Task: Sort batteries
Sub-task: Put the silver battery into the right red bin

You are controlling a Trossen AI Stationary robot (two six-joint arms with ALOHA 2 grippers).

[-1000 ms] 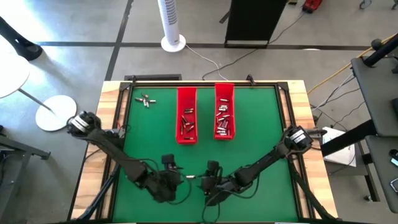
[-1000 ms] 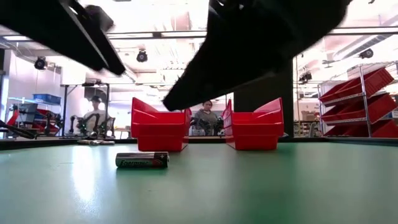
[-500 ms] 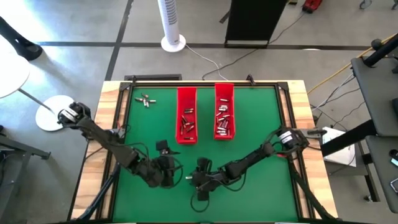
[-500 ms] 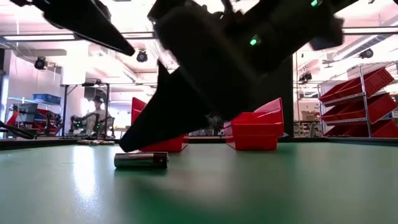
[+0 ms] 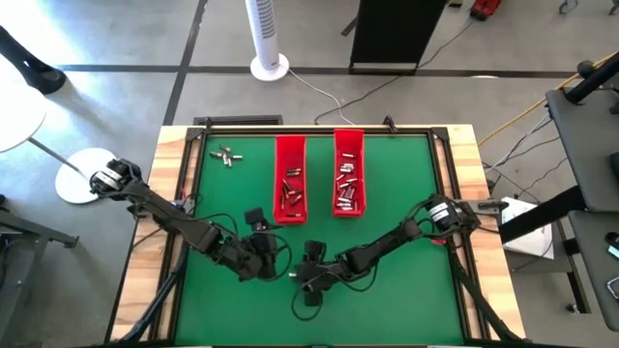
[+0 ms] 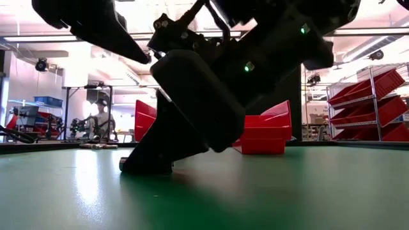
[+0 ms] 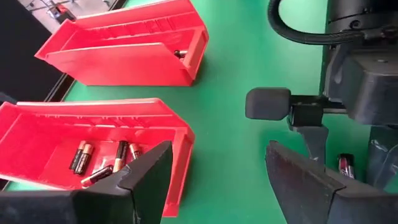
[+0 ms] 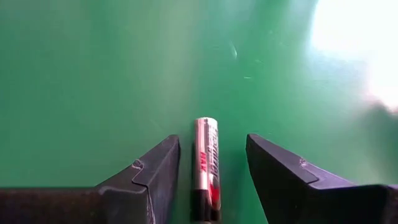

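Green tabletop [image 5: 406, 193] is glowing under two red trays [image 5: 290, 184]; a silver battery [image 8: 206, 163] with red lettering is showing between black jaws; dark copper-tipped batteries [image 7: 99, 163] are lying inside.

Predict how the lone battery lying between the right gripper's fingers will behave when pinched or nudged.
The battery is a smooth cylinder lying on its side on the green mat, so a nudge would probably roll it. Its glossy casing may slip between the open right gripper's fingers. It looks rigid, unlikely to deform.

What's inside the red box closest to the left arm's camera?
The near red tray holds several batteries lying on its floor. The left gripper's own fingers cover the tray's near end, so more may hide there.
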